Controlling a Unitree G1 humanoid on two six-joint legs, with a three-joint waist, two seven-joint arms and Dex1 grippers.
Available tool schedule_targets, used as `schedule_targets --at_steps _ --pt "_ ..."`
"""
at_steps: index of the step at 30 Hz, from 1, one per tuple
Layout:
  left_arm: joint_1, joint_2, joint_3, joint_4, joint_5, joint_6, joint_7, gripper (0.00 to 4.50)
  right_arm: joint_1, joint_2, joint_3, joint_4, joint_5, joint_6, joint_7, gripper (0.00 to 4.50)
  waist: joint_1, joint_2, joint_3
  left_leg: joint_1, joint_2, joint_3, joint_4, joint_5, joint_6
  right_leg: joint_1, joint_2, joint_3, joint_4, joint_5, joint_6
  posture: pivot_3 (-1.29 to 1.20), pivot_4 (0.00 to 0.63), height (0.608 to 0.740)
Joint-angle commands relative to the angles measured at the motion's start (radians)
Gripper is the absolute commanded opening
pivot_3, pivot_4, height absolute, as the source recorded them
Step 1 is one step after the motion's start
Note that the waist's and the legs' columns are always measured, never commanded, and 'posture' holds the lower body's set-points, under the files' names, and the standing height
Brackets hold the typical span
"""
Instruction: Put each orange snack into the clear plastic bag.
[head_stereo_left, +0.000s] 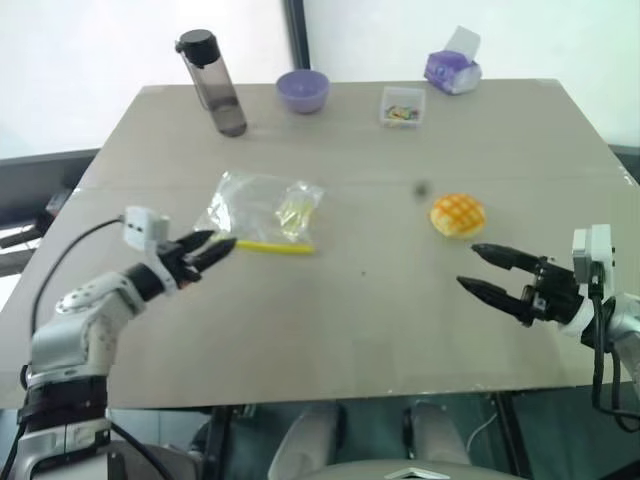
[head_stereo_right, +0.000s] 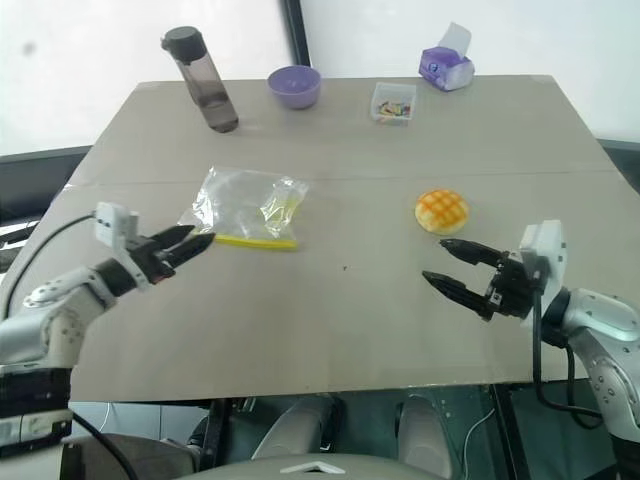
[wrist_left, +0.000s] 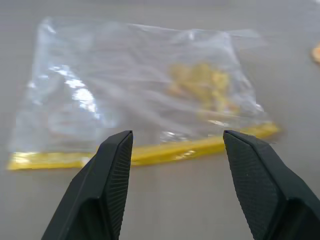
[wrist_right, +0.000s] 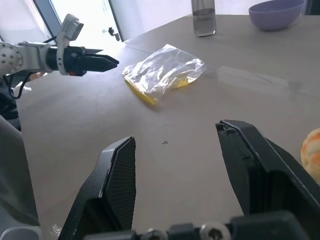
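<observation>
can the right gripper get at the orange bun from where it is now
Probably yes. The right gripper is open and empty, hovering just short of the orange bun, with only bare table between them.

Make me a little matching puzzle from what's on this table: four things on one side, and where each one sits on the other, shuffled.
Things:
1. orange snack
2. clear plastic bag
3. purple bowl
4. dark bottle

Places:
a. standing upright at the table's far edge, left of the bowl
b. lying flat just ahead of the left pincer
c. at the far edge, between the bottle and the small clear box
d. on the bare table, just beyond the open right pincer

Pairs: 1-d, 2-b, 3-c, 4-a
</observation>
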Motion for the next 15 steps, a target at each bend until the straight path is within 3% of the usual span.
schedule_targets --at_steps 1,6,10,15 --pt "-0.220 0.051 -0.022 0.347 0.092 -0.099 -0.038 3.02 -0.014 0.000 -0.011 0.007 -0.018 -0.038 0.006 2.86 0.004 -0.004 0.002 -0.001 0.000 -0.002 0.001 0.001 -0.002 0.000 0.000 -0.003 0.000 0.000 0.000 0.00 0.150 0.740" --pt "-0.452 0.026 -0.103 0.735 0.245 -0.239 -0.025 3.02 -0.007 0.013 -0.012 0.020 -0.039 -0.067 0.002 2.86 -0.009 -0.005 0.002 -0.002 -0.002 -0.002 0.002 0.001 -0.002 0.000 -0.001 -0.003 0.000 0.000 0.000 0.00 0.150 0.740" --pt "-0.512 -0.017 -0.154 0.852 0.331 -0.302 -0.025 3.02 0.019 0.024 -0.026 0.013 -0.051 -0.084 -0.006 2.86 -0.026 -0.005 0.002 -0.013 -0.002 -0.002 0.004 0.001 -0.002 -0.010 -0.001 -0.004 0.003 0.000 0.000 0.00 0.150 0.740" --pt "-0.557 -0.045 -0.149 0.923 0.379 -0.329 0.061 3.02 0.049 0.030 -0.046 0.016 -0.062 -0.104 -0.018 2.86 -0.026 -0.005 0.001 -0.012 -0.002 -0.003 0.006 0.002 -0.002 -0.010 -0.001 -0.005 0.006 0.000 0.000 0.00 0.150 0.740"
